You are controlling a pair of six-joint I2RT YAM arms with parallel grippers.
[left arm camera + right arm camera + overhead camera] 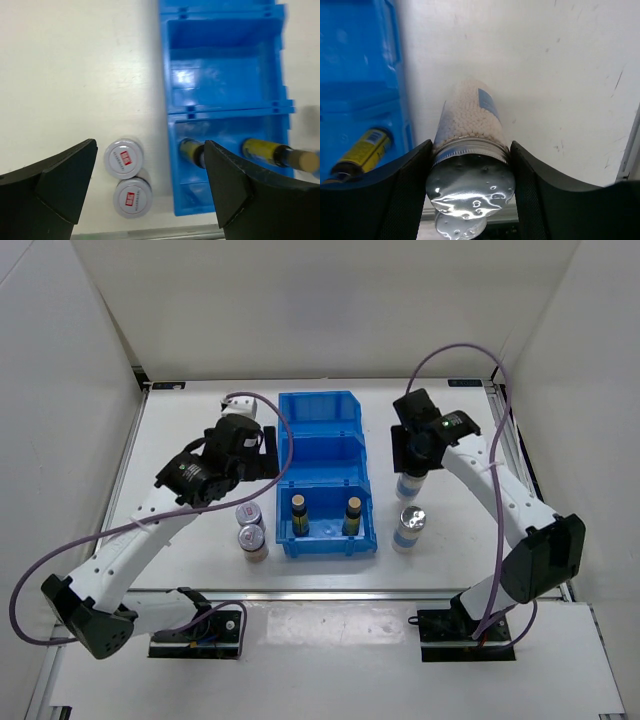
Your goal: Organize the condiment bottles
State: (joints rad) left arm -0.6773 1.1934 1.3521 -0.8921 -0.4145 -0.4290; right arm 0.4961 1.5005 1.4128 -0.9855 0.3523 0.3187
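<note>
Two slim dark bottles [298, 512] [352, 515] with yellow labels stand in the near compartment of the blue bin [320, 405]. Two silver-lidded jars [249, 514] [252, 539] stand together left of the bin. My left gripper [256, 450] hangs open and empty above and behind them; its wrist view shows both jars [123, 158] [133, 197] between the spread fingers [65, 180]. My right gripper [412, 458] is shut on a jar [470, 115] of white beads, at its silver lid [470, 185], right of the bin. Another jar [411, 528] stands just nearer.
The bin's middle and far compartments [225, 75] hold nothing. White walls enclose the table on three sides. A metal rail [320, 592] runs along the near edge. The table's right rim [630, 150] lies well away from the held jar.
</note>
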